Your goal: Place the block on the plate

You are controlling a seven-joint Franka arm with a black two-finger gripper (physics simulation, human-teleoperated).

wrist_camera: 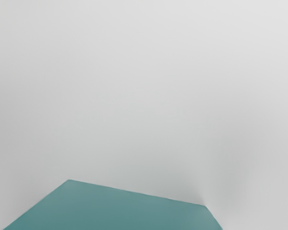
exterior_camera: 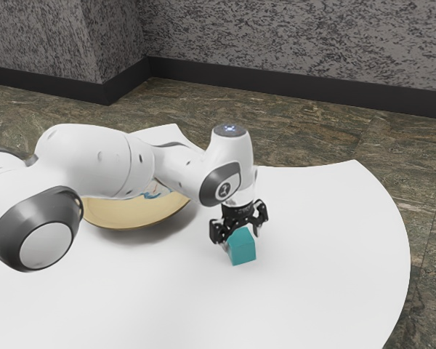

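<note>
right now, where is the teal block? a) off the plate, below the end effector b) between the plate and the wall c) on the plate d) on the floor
a: the teal block is directly below the end effector, with bare white table showing between it and the plate in the exterior view.

Teal block [exterior_camera: 242, 248], white table [exterior_camera: 312, 254], tan plate [exterior_camera: 134, 220], mottled grey wall [exterior_camera: 291, 36]

speckled grey walls [exterior_camera: 298, 40] above brown stone floor [exterior_camera: 309, 134].
</note>
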